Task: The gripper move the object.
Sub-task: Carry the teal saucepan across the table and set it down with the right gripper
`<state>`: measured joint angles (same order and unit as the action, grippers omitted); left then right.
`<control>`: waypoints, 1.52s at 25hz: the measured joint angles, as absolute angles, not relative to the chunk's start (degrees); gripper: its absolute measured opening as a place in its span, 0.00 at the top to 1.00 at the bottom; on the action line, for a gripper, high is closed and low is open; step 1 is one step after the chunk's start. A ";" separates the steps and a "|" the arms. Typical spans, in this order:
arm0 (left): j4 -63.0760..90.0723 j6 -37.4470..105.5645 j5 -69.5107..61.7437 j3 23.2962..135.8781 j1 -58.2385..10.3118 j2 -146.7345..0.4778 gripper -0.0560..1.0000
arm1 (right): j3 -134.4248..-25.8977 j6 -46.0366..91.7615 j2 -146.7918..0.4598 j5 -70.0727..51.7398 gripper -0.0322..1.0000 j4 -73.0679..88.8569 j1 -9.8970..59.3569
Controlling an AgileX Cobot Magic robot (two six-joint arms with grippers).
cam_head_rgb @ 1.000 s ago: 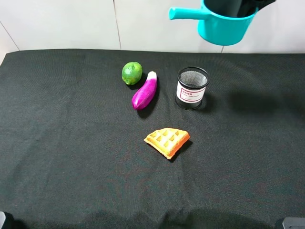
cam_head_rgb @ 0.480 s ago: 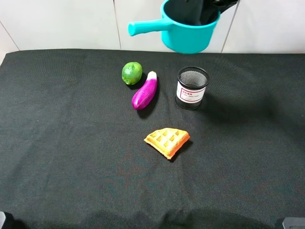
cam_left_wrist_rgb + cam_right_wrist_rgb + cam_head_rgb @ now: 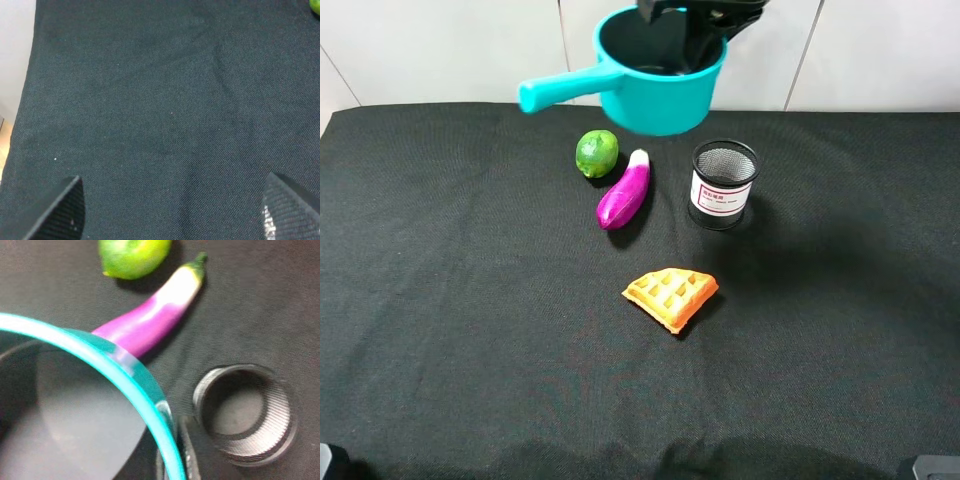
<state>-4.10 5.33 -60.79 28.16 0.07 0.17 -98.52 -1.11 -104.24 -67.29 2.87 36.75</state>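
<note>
A black mesh cup (image 3: 724, 184) with a white label stands upright on the black cloth (image 3: 470, 330). Left of the cup lies a purple eggplant (image 3: 624, 190), near but apart, with a green lime (image 3: 597, 153) just beside its far end. An orange waffle wedge (image 3: 671, 296) lies in front of the cup, well apart.

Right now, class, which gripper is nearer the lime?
Right. The right gripper, shut on the saucepan, hangs just beyond the lime; the left gripper is farther off, the lime barely in its view.
</note>
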 joint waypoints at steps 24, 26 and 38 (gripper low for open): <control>-4.10 5.33 -60.79 28.16 0.07 0.17 0.23 | -98.46 -2.70 -108.33 -65.51 0.97 1.53 49.45; -4.10 5.33 -60.79 28.16 0.07 0.17 0.23 | -98.46 -2.70 -108.95 -64.78 0.97 1.58 49.45; -4.16 5.33 -60.79 28.16 0.07 0.17 0.23 | -98.46 -1.99 -114.31 -62.50 0.97 1.11 50.32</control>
<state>-4.16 5.33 -60.79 28.16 0.07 0.17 -98.46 -1.99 -114.31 -62.50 1.11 50.32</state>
